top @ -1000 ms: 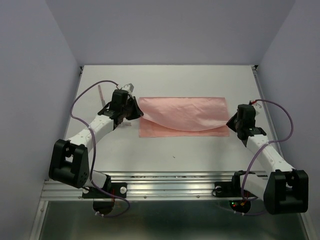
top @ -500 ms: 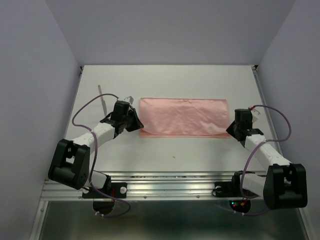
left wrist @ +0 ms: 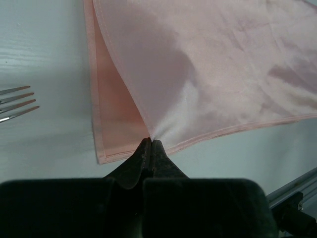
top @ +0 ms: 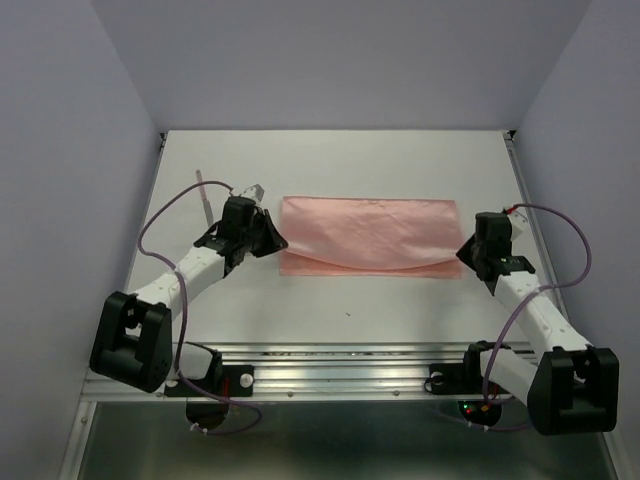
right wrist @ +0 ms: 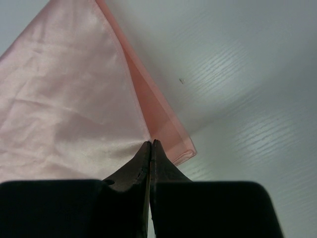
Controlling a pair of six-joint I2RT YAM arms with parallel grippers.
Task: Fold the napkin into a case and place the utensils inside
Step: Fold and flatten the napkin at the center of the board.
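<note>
Evenness above all: with left gripper (left wrist: 150, 145) at 9 o'clock and right gripper (right wrist: 150, 144) at 3 o'clock of the mid-table napkin (top: 368, 232), each pinched fully shut on an upper-layer corner, move the 2 in step, keep cloth taut, lay edge onto edge.

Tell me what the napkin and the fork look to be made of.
The napkin looks like thin woven cloth, perhaps a satin-like synthetic: soft sheen, hemmed edge, fine creases. The fork is probably polished metal: only its silvery, reflective tines show.
</note>
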